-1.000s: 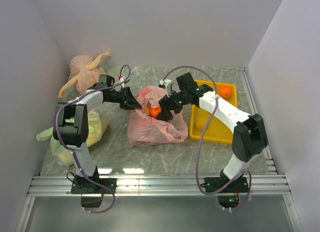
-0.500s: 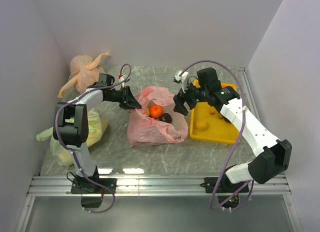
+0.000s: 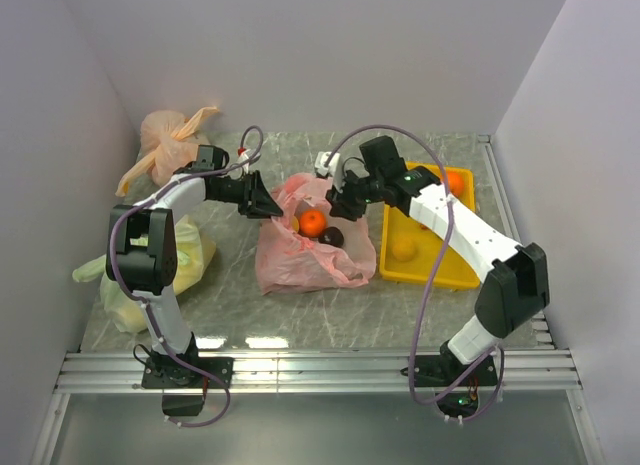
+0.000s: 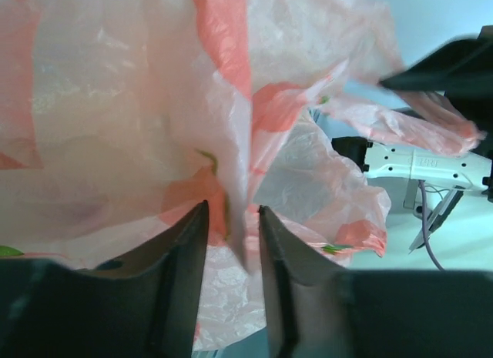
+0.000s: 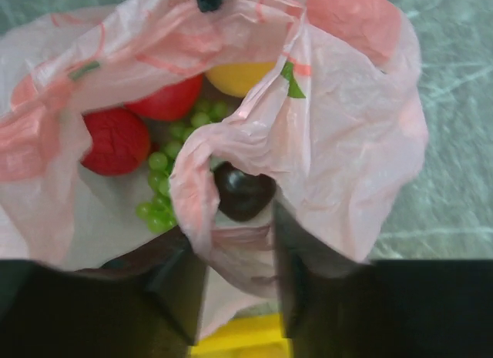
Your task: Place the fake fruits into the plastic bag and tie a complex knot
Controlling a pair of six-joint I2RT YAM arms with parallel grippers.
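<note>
left gripper point(image 4: 231, 219): jaws drawn to a narrow gap, pinching a taut vertical pleat of the plastic bag point(image 3: 300, 267) at the left side of its mouth; pink film fills most of the left wrist view.
right gripper point(image 5: 231, 236): jaws part-way apart, astride the right rim of the bag's mouth; a crumpled lip of film lies between the fingers point(image 5: 179, 289) and meets both inner faces; whether it is pinched cannot be told.
plastic bag: thin, translucent pink, lying on the table point(image 3: 230, 307) between the two grippers, about midway across; mouth open at the far end, body slumped toward the near edge.
contents, top view: orange fruit point(image 3: 312, 223) in the mouth; dark fruit point(image 3: 332, 237) just beside it on the right.
contents, right wrist view: dark fruit just beyond the fingers; green grapes point(image 5: 163, 190) to its left; textured red fruit point(image 5: 115, 142) further left; yellow fruit point(image 5: 239, 77) under the far rim.
yellow tray point(image 3: 432, 273): just right of the bag, beneath the right arm; holds a loose orange point(image 3: 455, 181) at its far end and a pale fruit point(image 3: 403, 249) near its middle.
orange-peach bag point(image 3: 168, 140): tied, in the far left corner, well apart from the pink bag.
yellow-green bag point(image 3: 195, 257): at the left edge, beside the left arm.
</note>
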